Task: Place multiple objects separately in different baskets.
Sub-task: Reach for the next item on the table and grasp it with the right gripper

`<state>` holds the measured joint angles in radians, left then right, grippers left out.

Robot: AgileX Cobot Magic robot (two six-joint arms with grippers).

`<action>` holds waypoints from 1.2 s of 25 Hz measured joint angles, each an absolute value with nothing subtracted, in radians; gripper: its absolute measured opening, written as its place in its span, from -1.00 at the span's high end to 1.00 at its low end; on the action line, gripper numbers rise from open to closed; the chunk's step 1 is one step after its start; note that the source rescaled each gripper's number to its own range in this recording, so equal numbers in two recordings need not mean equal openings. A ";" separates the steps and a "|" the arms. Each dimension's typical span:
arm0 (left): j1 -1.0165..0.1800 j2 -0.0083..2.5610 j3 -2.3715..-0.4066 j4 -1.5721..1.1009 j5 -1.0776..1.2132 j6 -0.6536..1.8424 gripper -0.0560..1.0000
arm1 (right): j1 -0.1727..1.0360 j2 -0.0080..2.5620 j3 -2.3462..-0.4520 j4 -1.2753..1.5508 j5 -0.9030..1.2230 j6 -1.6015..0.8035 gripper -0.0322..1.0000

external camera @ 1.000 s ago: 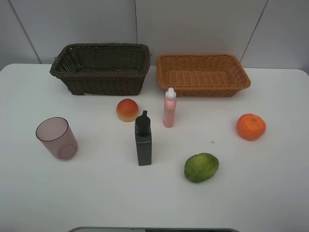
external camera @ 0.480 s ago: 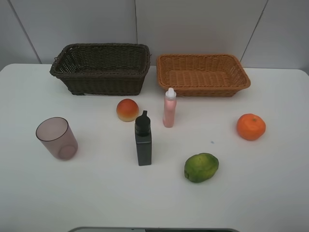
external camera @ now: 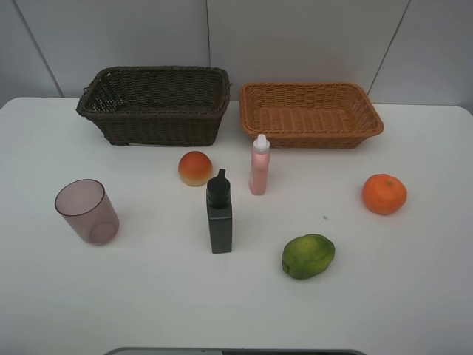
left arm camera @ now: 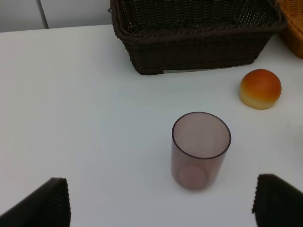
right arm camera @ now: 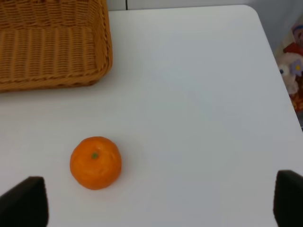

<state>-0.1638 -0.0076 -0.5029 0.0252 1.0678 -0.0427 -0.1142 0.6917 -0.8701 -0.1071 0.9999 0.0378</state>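
From the high camera I see all six objects out on the white table (external camera: 148,296), in front of two wicker baskets set side by side at the back: the dark brown basket (external camera: 159,127) on the left and the light orange-tan basket (external camera: 310,138) on the right, close but not touching. The orange-red peach-like fruit (external camera: 195,168) lies just ahead of the dark brown basket. The slim pink bottle (external camera: 259,166) stands upright near it, and the black rectangular bottle (external camera: 219,214) stands upright just in front of those two. The translucent mauve cup (external camera: 87,211) stands open end up, well off to the left. The green citrus (external camera: 307,256) lies toward the front edge, and the orange tangerine (external camera: 383,194) lies far right. My left gripper (left arm camera: 158,205) has its jaws spread wide and grips nothing — the cup stands ahead of it, untouched. My right gripper (right arm camera: 156,201) is spread just as wide and grips nothing either — the tangerine lies ahead of it, apart from both fingers
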 joint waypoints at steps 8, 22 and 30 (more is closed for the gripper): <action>-0.164 -0.008 -0.503 0.025 1.068 -0.043 -1.00 | -0.114 1.013 -0.873 -0.091 0.855 0.038 -1.00; -0.164 -0.008 -0.503 0.025 1.068 -0.043 -1.00 | -0.062 1.505 -0.981 -0.024 0.821 0.038 -1.00; -0.164 -0.008 -0.503 0.025 1.067 -0.043 -1.00 | 0.035 1.623 -1.020 -0.104 0.823 0.042 -1.00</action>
<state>-0.1638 -0.0076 -0.5029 0.0252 1.0669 -0.0427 0.0352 1.6231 -1.0195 -0.1036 0.8226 0.0416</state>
